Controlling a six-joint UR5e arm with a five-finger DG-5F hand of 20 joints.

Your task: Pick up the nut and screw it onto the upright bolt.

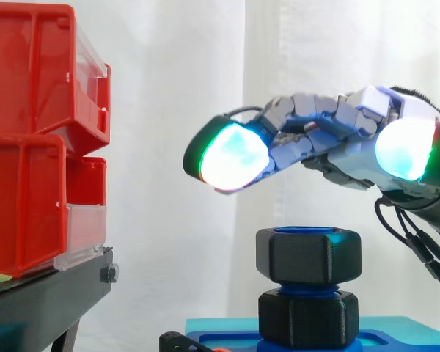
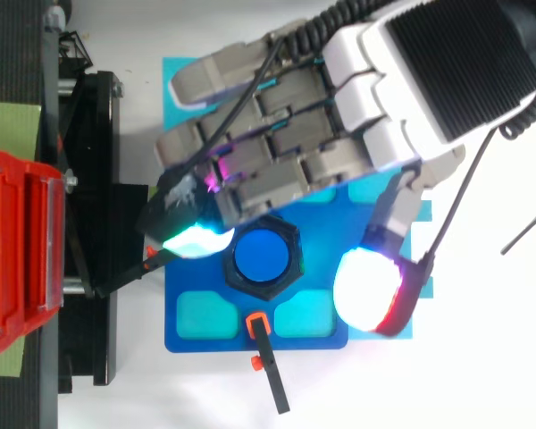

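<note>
A black hexagonal nut (image 1: 309, 254) sits on the top of the upright blue bolt (image 2: 262, 255), above a second black nut (image 1: 309, 317) lower on the same bolt. The bolt stands on a blue base (image 2: 189, 332). My hand (image 1: 337, 132) hovers above the nut, apart from it, with fingers stretched out to the left and nothing held. In the top view the hand (image 2: 339, 107) covers the back of the base, a glowing fingertip (image 2: 196, 239) left of the nut and the thumb's pad (image 2: 368, 288) to its right.
Red bins (image 1: 37, 139) on a black stand (image 1: 51, 290) rise at the left. A black clamp with an orange tip (image 2: 261, 344) lies at the base's front edge. White table surface lies right of the base.
</note>
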